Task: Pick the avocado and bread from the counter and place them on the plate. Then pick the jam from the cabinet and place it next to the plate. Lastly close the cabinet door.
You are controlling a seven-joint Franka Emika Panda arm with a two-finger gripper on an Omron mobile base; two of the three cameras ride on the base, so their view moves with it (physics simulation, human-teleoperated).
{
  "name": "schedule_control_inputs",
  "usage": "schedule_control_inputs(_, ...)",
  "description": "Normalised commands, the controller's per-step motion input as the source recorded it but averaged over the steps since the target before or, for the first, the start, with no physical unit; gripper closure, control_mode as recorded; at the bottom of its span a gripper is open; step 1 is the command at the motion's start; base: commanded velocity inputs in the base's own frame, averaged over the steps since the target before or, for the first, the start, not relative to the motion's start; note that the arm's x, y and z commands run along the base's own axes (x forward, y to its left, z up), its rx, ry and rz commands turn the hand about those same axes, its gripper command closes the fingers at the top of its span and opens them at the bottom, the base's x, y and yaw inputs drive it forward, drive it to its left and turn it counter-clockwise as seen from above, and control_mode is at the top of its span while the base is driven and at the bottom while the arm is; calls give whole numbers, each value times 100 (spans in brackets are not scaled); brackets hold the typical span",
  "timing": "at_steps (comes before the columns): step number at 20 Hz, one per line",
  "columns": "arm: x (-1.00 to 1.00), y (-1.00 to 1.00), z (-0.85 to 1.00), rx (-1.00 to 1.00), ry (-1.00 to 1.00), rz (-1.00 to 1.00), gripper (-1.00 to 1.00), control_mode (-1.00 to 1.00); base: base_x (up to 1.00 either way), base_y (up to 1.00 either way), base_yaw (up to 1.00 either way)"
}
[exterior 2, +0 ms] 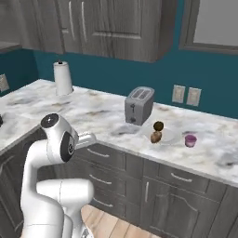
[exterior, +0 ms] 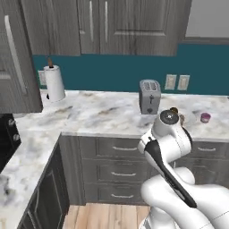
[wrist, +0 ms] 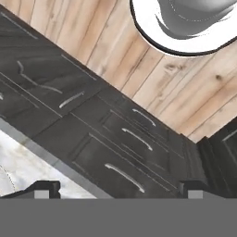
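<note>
Avocado, dark and round, sits on the pale plate near the front edge of the marble tabletop, with the brown piece of bread just beside it on the same plate. A small pink-lidded jam jar stands on the tabletop close to the plate, on the side away from the toaster. In the left base view the plate's things are largely hidden behind the arm's joint, while the jar shows clear of it.

A silver two-slot toaster stands farther back, between the plate and the wall, to the left of two pale wall outlets. A paper towel roll stands upright toward the tabletop's far corner, near the teal wall. Dark grey wall cabinets hang above, one door at the left standing open.

The hand has its fingertips spread wide apart with nothing between them; it looks down on the tabletop's front edge, the grey drawer fronts and the wooden floor.
</note>
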Motion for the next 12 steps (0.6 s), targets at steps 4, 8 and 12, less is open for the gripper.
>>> schedule_control_inputs(4, 0, 0, 0, 0, 0, 0, -100, 100, -15, -46, 61)
schedule_control_inputs(8, 0, 0, 0, 0, 0, 0, -100, 100, -11, -49, 58)
schedule_control_inputs(12, 0, 0, 0, 0, 0, 0, -100, 100, -6, -51, 58)
